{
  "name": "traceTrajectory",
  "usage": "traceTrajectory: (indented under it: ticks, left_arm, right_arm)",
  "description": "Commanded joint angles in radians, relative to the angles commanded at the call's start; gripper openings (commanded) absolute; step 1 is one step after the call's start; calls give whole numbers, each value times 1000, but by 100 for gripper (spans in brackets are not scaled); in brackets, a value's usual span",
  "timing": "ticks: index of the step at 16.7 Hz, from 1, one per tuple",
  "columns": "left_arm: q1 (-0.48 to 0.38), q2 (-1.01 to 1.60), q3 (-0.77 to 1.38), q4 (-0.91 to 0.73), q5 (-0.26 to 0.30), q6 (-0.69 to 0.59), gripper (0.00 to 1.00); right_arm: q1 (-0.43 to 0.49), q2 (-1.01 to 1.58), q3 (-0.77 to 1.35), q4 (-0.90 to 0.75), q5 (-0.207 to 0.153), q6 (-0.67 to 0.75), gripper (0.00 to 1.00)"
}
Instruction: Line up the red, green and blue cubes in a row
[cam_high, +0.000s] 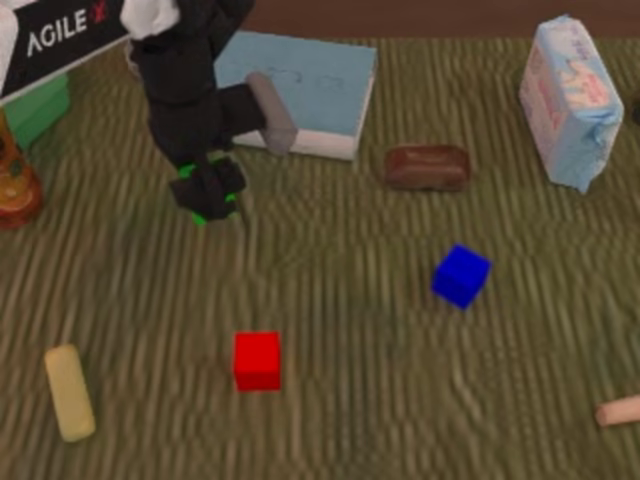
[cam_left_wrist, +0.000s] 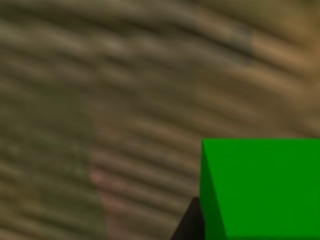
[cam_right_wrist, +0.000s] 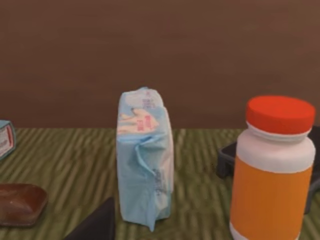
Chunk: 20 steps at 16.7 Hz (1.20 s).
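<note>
The red cube (cam_high: 257, 360) rests on the green mat near the front, left of centre. The blue cube (cam_high: 461, 275) sits to its right and a little farther back, turned slightly. My left gripper (cam_high: 208, 195) hangs at the back left, shut on the green cube (cam_left_wrist: 265, 190), which fills the space beside one dark finger (cam_left_wrist: 190, 225). From above, only green slivers (cam_high: 200, 216) of that cube show under the gripper. My right gripper (cam_right_wrist: 142, 235) is parked out of the top view, open with nothing in it.
A light blue book (cam_high: 300, 90) lies behind the left gripper. A brown loaf (cam_high: 428, 167) and a tissue pack (cam_high: 570, 100) stand at the back right. A yellow stick (cam_high: 70, 392) lies front left. An orange bottle (cam_right_wrist: 272, 175) stands by the right gripper.
</note>
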Motion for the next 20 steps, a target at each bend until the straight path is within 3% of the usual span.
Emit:
traceTrajectory:
  ticks: [5, 8, 15, 20]
  left_arm:
    - [-306, -148, -208, 53, -2, -40, 0]
    - [-403, -215, -290, 80, -5, -58, 0]
    - [-414, -217, -314, 100, -5, -60, 0]
    - [-420, -162, -422, 275, -4, -62, 0]
  right_arm:
    - [0, 0, 0, 0, 0, 0, 100]
    - [0, 0, 0, 0, 0, 0, 100]
    - [0, 0, 0, 0, 0, 0, 100]
    - [0, 0, 0, 0, 0, 0, 100]
